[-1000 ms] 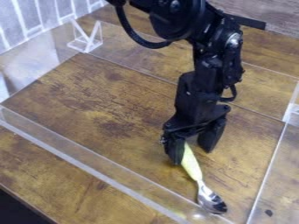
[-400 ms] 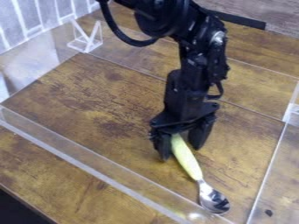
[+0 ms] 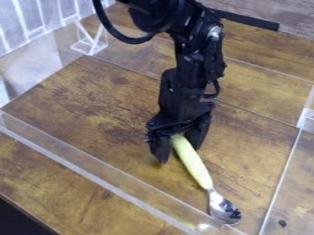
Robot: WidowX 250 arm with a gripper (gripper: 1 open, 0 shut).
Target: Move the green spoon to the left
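The green spoon (image 3: 193, 165) lies on the wooden table at the front right. Its yellow-green handle runs diagonally down to the shiny bowl (image 3: 225, 213) near the front edge. My gripper (image 3: 174, 147) points straight down over the handle's upper end. It is open, with one dark finger (image 3: 157, 151) left of the handle and the other on its right. Whether a finger touches the handle I cannot tell.
Clear acrylic walls (image 3: 73, 174) fence the wooden table (image 3: 98, 110) along the front, left and right. A small clear stand (image 3: 88, 39) sits at the back left beyond the wall. A black cable loops from the arm at the top.
The arm and gripper have shifted left. The handle's upper end has swung slightly left with the fingers, and more of the handle shows. The bowl has stayed in place.
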